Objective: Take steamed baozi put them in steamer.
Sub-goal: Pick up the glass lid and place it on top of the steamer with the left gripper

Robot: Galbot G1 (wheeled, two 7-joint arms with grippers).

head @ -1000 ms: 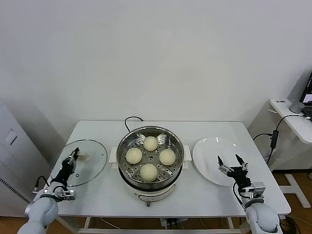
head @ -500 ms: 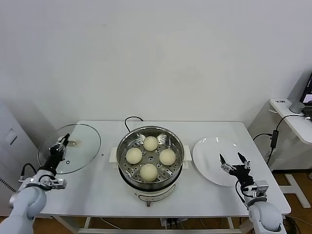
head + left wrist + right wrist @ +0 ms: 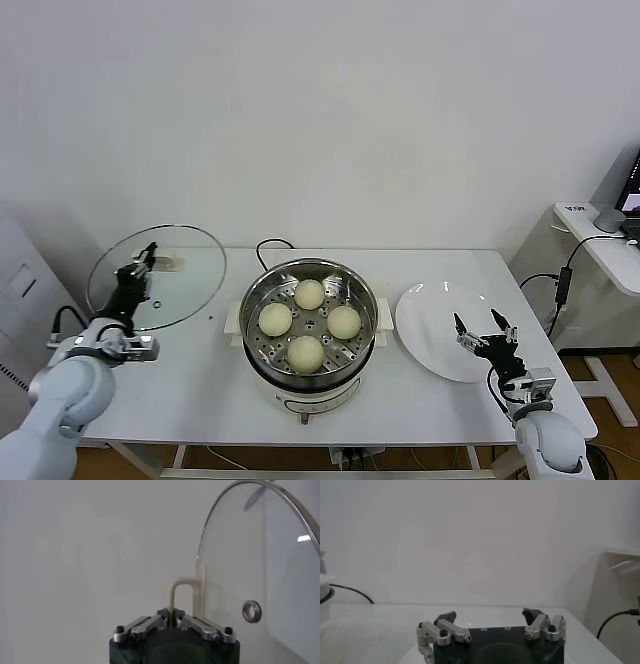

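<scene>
Left gripper: pressed together on the cream handle of the glass lid, which it holds tilted up in the air off the table's left end, beside the steamer.
Right gripper: fingers spread wide, empty, hovering over the near edge of the plate; idle.
Table: white, carries steamer and plate; a black cable runs behind the pot.
Steamer: large shiny steel pot at table centre, white side handles, uncovered, perforated tray visible.
Glass lid: rigid, metal-rimmed, small vent grommet; breakable and likely smooth to the touch, so the handle is the sensible hold.
Plate: flat, white, right of the steamer, nothing on it.
Steamed baozi: all four sit on the tray inside the steamer, spaced apart in a diamond.
Handling, baozi: judged light, soft, easily dented, skin possibly tacky; best taken across the widest part with a gentle squeeze.
Task status: loading looks complete; covering the pot seems the likely step in hand.
Risk: lid rim knocking the pot edge on approach.
</scene>
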